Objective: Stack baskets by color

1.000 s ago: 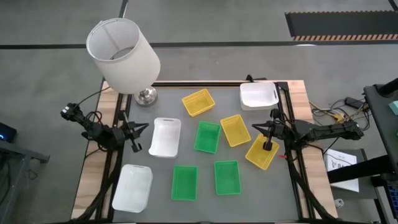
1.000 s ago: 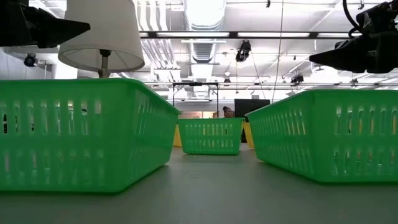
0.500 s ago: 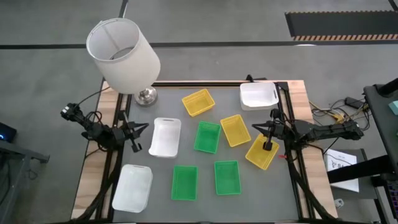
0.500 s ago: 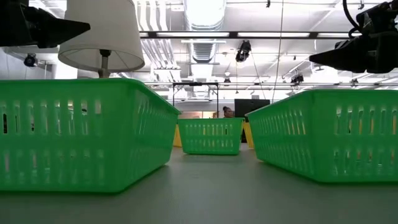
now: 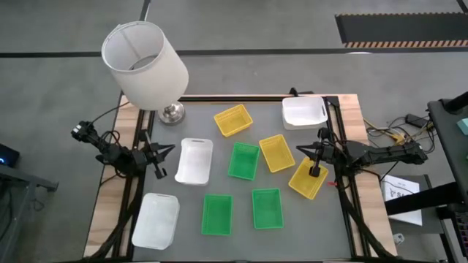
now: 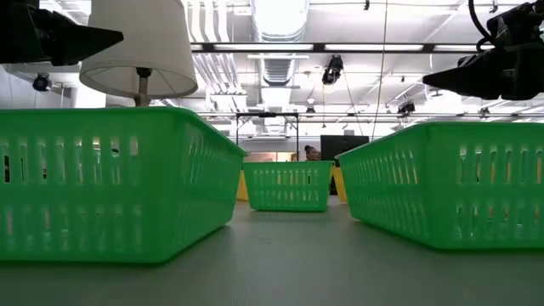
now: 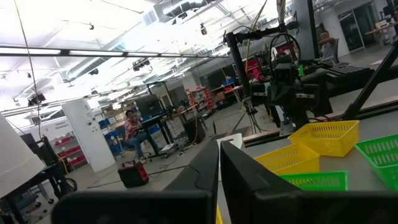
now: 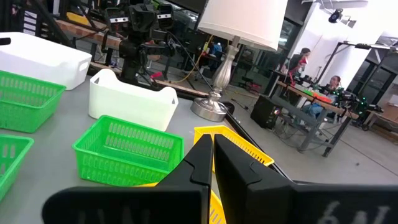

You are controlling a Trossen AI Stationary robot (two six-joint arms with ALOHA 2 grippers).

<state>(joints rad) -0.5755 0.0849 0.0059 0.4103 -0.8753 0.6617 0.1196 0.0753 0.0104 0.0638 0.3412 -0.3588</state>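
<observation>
Nine baskets lie bottom down on the grey table top. The white ones (image 5: 305, 112) (image 5: 194, 161) (image 5: 156, 220) are at the far right, centre left and near left. The yellow ones (image 5: 233, 120) (image 5: 277, 153) (image 5: 308, 177) run from the far middle toward the right edge. The green ones (image 5: 243, 161) (image 5: 217, 215) (image 5: 268, 208) are in the middle and near the front. My left gripper (image 5: 171, 150) hangs shut above the table's left side, beside the middle white basket. My right gripper (image 5: 301, 150) hangs shut above the right side, over the rightmost yellow basket's far corner.
A lamp with a white shade (image 5: 144, 64) stands on its metal base (image 5: 172, 112) at the far left corner. Bare wooden strips (image 5: 110, 212) border the grey top on both sides. People (image 8: 303, 62) sit at benches in the room beyond.
</observation>
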